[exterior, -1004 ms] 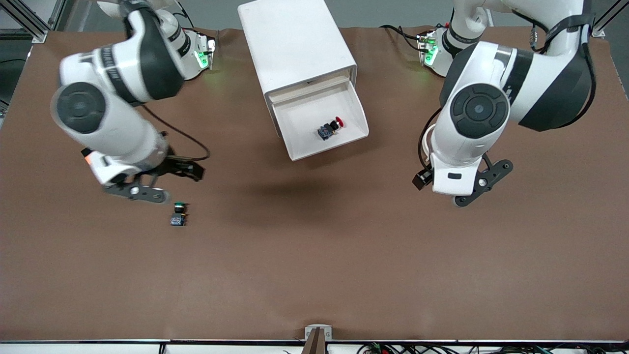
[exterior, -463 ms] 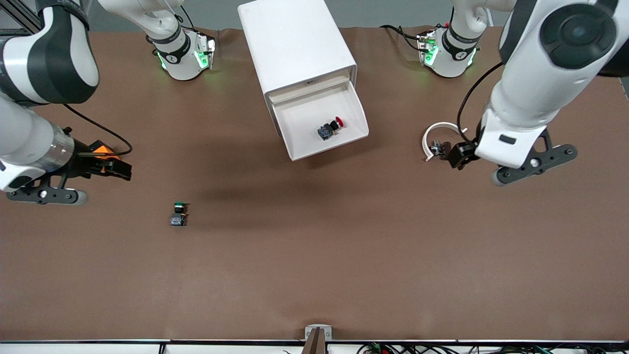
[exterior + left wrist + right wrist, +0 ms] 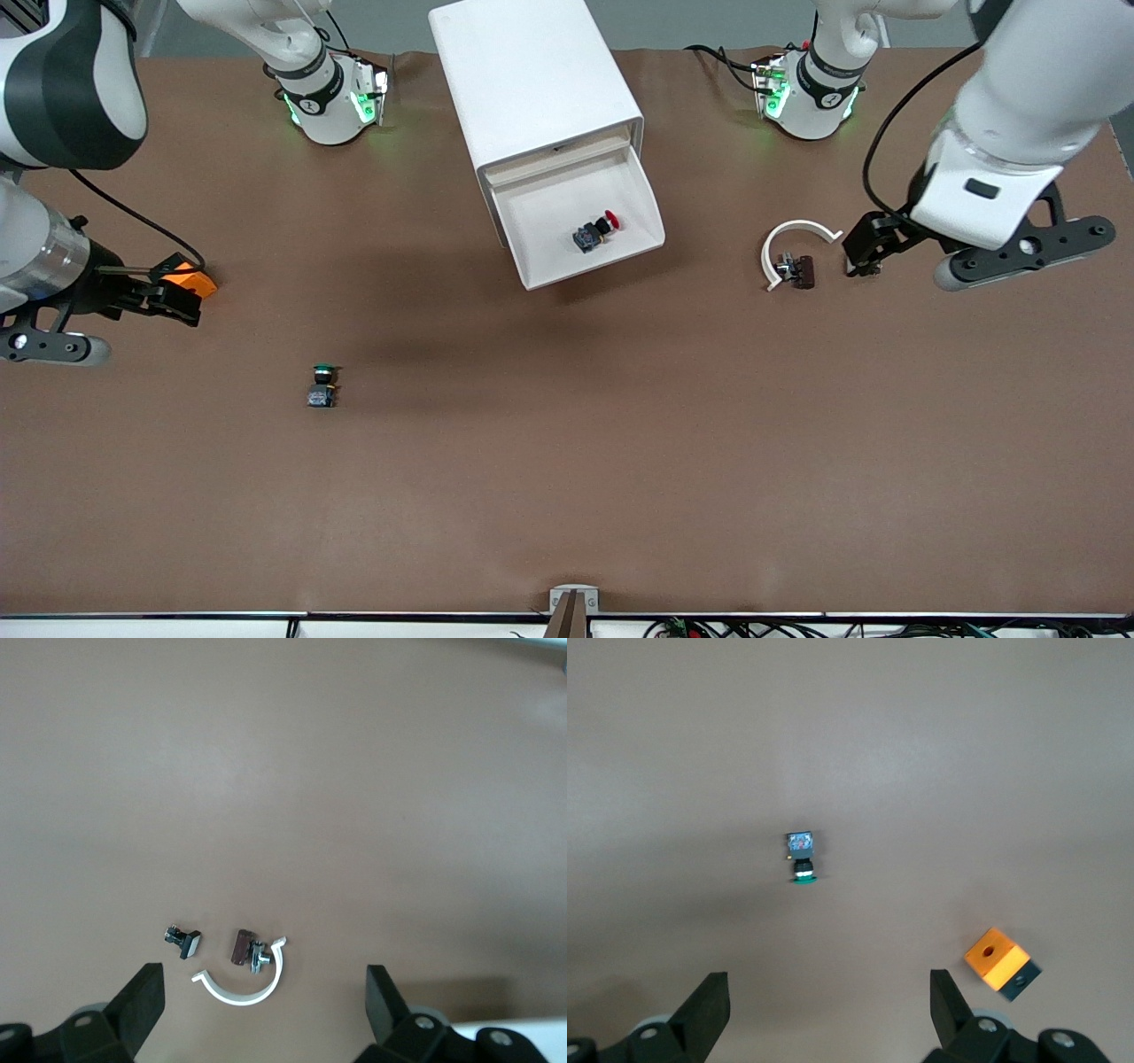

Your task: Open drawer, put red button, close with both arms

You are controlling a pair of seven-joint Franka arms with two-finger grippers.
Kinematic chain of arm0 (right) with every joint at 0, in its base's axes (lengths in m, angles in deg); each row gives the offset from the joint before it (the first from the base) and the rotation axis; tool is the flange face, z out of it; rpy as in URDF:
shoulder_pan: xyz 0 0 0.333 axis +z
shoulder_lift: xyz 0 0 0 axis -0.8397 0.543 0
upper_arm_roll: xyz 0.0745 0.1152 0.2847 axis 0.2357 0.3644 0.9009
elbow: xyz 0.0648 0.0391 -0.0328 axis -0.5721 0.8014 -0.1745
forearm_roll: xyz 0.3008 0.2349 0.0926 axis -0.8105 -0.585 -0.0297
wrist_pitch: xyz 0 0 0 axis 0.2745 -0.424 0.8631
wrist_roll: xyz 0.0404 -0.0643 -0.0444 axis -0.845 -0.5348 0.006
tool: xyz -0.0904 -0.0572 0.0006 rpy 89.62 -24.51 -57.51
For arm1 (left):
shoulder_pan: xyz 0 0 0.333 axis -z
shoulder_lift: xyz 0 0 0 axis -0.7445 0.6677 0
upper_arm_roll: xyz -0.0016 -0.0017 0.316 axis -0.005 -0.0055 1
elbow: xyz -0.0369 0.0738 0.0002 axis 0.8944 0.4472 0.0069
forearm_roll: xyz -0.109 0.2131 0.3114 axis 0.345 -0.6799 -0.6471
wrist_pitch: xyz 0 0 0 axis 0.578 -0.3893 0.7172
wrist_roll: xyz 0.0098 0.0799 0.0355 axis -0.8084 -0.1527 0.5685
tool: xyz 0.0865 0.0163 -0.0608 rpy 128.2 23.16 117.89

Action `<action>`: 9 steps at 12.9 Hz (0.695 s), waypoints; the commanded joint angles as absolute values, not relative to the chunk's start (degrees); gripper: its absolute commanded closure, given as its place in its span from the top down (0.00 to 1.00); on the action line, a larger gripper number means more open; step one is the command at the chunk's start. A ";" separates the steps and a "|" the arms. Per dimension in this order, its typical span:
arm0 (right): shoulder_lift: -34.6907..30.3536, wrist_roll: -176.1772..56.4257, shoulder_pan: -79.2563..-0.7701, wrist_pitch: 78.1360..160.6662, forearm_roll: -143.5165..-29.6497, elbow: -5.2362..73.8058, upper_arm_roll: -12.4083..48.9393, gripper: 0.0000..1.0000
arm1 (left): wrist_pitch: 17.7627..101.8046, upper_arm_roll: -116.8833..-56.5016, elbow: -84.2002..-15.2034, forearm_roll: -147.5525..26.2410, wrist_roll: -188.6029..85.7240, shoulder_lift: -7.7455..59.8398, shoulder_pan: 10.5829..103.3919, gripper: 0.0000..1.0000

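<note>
**A:** Drawer (image 3: pixel 580 226) stands pulled out of the white cabinet (image 3: pixel 532 75), top centre of the front view, with the red button (image 3: pixel 599 229) lying inside. Left pincer (image 3: pixel 904 257) hangs at right and right pincer (image 3: pixel 111 306) at left, both well apart from it.

**B:** Closing should mean both arms squaring up to the cream front and pushing evenly.

**A:** Left wrist view: fingers apart and empty over brown bench (image 3: pixel 283 771); a white clip (image 3: pixel 239 983) lies low in frame.

**B:** Right wrist view: fingers also apart; green button (image 3: pixel 801 855) at centre, orange block (image 3: pixel 999 963) lower right.
</note>
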State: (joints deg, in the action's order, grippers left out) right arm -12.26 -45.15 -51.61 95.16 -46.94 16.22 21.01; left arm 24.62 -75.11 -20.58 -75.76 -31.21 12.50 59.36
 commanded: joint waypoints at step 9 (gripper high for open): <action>-16.66 -51.23 -55.53 91.06 -48.16 16.47 22.22 1.00 | 28.93 -75.40 -47.63 -66.40 -54.64 -9.24 44.51 1.00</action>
